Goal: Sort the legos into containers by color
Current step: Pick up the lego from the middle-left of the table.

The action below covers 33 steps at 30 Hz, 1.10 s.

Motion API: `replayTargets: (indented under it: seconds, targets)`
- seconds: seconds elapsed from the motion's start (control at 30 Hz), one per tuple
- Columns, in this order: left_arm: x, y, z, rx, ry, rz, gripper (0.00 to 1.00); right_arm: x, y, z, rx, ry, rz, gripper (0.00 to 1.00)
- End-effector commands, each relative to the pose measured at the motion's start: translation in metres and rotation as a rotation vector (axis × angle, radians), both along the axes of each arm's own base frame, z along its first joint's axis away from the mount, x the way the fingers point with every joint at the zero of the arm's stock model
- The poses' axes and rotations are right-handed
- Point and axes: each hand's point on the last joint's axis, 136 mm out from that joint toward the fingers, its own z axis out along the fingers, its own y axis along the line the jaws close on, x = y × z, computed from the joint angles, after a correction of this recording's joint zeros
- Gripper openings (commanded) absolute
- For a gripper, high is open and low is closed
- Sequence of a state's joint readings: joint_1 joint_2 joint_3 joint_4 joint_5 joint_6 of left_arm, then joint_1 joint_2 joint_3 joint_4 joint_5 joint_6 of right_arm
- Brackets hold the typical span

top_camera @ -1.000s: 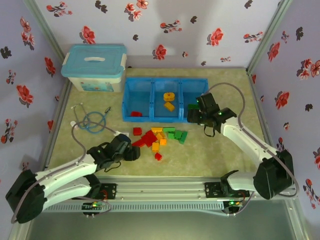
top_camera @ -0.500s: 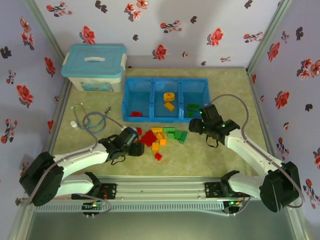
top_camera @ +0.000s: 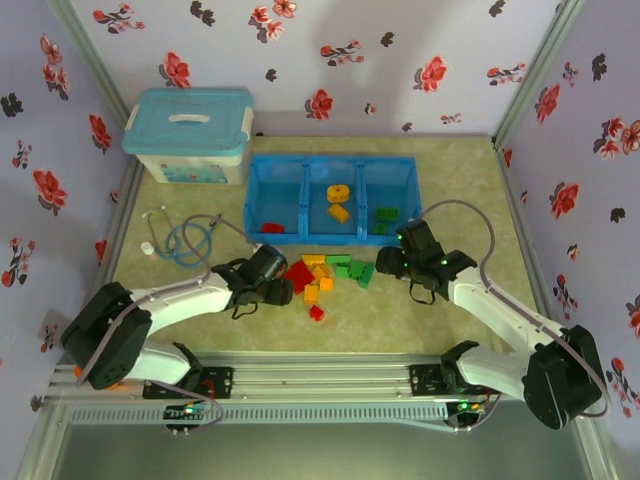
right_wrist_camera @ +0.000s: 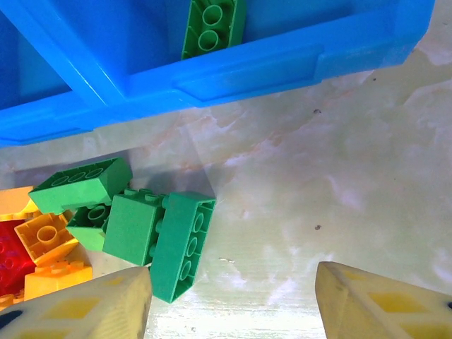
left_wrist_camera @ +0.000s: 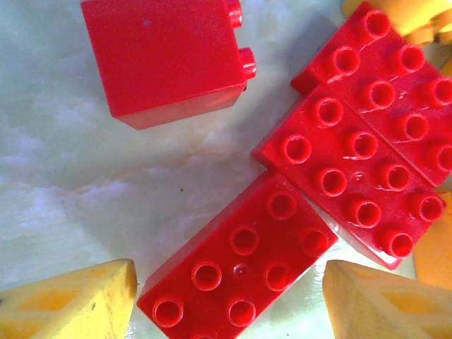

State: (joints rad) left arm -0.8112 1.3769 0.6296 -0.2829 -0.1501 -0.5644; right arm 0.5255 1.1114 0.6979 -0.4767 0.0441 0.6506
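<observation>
The loose legos (top_camera: 322, 272) lay heaped at the centre of the top view, just below the blue tray (top_camera: 330, 160), whose compartments held red, orange-yellow and green pieces from left to right. The left gripper (left_wrist_camera: 229, 304) stood spread astride a red eight-stud brick (left_wrist_camera: 240, 258). The right gripper (right_wrist_camera: 233, 304), likewise spread and empty, hung beside a green brick (right_wrist_camera: 180, 244).

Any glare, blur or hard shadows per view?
Left wrist: very close, glints on studs of the red bricks, table washed pale, edges slightly soft. Right wrist: sharp; green bricks and blue tray throw faint, soft shadows on the table. Top external: even light, soft detail, faint shadows on the back wall.
</observation>
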Motion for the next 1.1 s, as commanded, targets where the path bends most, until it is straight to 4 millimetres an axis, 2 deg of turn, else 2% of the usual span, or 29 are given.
replayTargets:
  seconds: [0.0,0.23,0.43,0.7,0.8,0.9,1.07]
  targets:
    - [0.008,-0.002,0.002,0.017,-0.014,-0.007,0.67,0.0,0.003,0.006,0.027,-0.026,-0.012,0.63]
    - [-0.001,0.008,-0.005,0.035,0.02,0.024,0.53,-0.001,0.003,0.005,0.029,-0.029,-0.018,0.62]
    - [-0.014,0.015,-0.001,0.006,0.019,0.049,0.38,-0.003,0.004,-0.001,0.034,-0.024,-0.02,0.62]
    - [-0.024,0.021,0.012,-0.031,-0.005,0.052,0.28,-0.003,0.008,-0.006,0.039,-0.02,-0.02,0.61]
    - [-0.026,0.022,0.026,-0.04,-0.025,0.052,0.27,-0.005,0.009,-0.007,0.039,-0.018,-0.017,0.61]
    - [-0.023,0.02,0.052,-0.078,-0.072,0.046,0.27,-0.006,0.009,-0.008,0.037,-0.018,-0.019,0.61]
    - [-0.005,0.017,0.091,-0.081,-0.11,0.043,0.27,-0.009,0.011,-0.012,0.044,-0.014,-0.018,0.61]
